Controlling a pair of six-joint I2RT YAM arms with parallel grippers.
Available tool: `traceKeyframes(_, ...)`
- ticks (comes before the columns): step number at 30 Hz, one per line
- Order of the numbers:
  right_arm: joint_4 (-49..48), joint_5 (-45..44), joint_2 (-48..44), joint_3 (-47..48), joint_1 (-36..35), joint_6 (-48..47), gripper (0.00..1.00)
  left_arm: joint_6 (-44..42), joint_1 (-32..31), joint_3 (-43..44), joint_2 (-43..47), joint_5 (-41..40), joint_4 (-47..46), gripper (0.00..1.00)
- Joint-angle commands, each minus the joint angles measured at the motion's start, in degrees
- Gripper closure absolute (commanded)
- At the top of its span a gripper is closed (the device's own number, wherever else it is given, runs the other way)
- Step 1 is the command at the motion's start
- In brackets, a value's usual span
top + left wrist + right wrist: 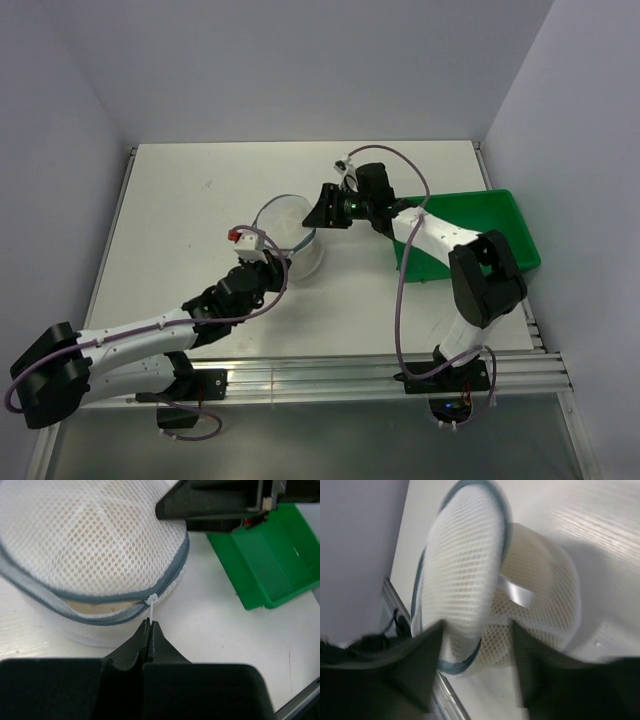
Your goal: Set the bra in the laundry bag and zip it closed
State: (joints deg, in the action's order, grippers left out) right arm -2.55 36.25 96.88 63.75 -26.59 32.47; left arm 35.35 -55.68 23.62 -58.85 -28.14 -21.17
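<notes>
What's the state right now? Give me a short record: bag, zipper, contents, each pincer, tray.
laundry bag: sitting on the table, lid mostly down
zipper: partly open, with a gap beside the pull tab
contents: beige fabric shows in the gap, likely the bra
left pincer: shut on the pull tab
right pincer: fingers apart astride the bag's top edge; grip unclear, view blurred
green tray: right of the bag, not touching it
</notes>
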Motion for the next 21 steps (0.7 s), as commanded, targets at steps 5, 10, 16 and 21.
traceKeyframes(5,-2.00,-16.20,-11.26,-9.05,1.72,3.45,0.21,1.47,-0.39,6.08,-8.82,7.22,-9.06,1.00)
traceKeyframes(10,-10.89,-14.99,-19.36,-21.89,-0.39,11.38,0.25,1.91,-0.39,8.11,-12.60,9.68,-10.91,1.00)
traceKeyframes(16,-18.72,-12.26,-17.61,-23.94,-3.91,16.92,0.50,2.53,-0.39,7.06,-12.52,9.95,-11.00,1.00)
traceKeyframes(21,-20.65,-13.57,-15.15,-22.96,-3.91,18.42,0.76,2.18,-0.39,5.92,-11.29,9.68,-10.39,1.00)
